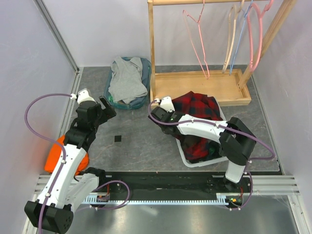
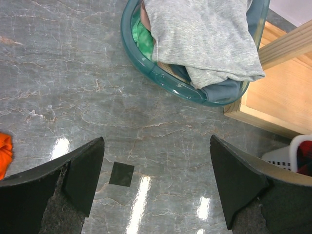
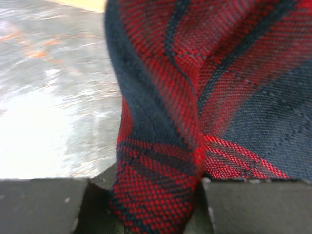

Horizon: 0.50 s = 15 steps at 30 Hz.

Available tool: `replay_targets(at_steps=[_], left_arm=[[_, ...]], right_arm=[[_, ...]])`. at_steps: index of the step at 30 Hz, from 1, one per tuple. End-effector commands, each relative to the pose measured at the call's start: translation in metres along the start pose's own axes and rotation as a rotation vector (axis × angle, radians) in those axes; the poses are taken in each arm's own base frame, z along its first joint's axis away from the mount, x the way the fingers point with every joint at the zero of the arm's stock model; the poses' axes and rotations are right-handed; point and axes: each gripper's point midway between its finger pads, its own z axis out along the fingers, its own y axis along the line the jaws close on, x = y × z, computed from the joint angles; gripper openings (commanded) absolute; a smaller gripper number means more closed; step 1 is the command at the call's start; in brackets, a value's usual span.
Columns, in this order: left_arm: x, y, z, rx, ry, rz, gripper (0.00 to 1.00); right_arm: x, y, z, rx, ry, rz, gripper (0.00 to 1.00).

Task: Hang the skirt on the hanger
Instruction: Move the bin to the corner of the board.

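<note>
While the skirt (image 3: 161,97) lies in its basket (image 1: 187,158), hanging has barely begun.
Right gripper (image 3: 146,207) seems to pinch a fold; left gripper (image 2: 156,185) spread, idle; hangers (image 1: 229,41) on the rail (image 1: 214,1) untouched.

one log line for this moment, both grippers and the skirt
left gripper: open, empty | right gripper: shut on plaid skirt fold | plaid skirt: in white basket | pink hanger: on rack, bare

Bright, even overhead light; glare patches on table (image 2: 58,146); right wrist view blurred, overexposed at left.
</note>
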Motion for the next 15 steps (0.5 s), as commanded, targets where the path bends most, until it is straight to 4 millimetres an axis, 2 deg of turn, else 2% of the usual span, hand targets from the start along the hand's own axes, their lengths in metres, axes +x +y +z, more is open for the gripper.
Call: replay_targets(at_steps=[1,5,6,9,11,15], left_arm=[[-0.018,-0.015,-0.006,0.052,-0.032,-0.009,0.95],[-0.019,-0.016,-0.009,0.066,-0.037,-0.012,0.95],[-0.018,-0.017,-0.009,0.068,-0.035,-0.011,0.95],[-0.018,-0.017,-0.009,0.069,-0.033,-0.015,0.95],[-0.016,-0.017,-0.008,0.069,-0.028,-0.013,0.95],[-0.016,-0.017,-0.009,0.072,-0.028,-0.015,0.95]], right_arm=[[0.011,-0.035,-0.012,0.155,0.011,0.176,0.0],[0.026,-0.057,-0.005,0.196,0.043,0.247,0.0],[0.036,-0.071,0.0,0.224,0.068,0.261,0.0],[0.049,-0.094,0.01,0.244,0.093,0.273,0.0],[0.053,-0.105,0.014,0.242,0.101,0.283,0.0],[0.047,-0.133,0.024,0.255,0.095,0.247,0.0]])
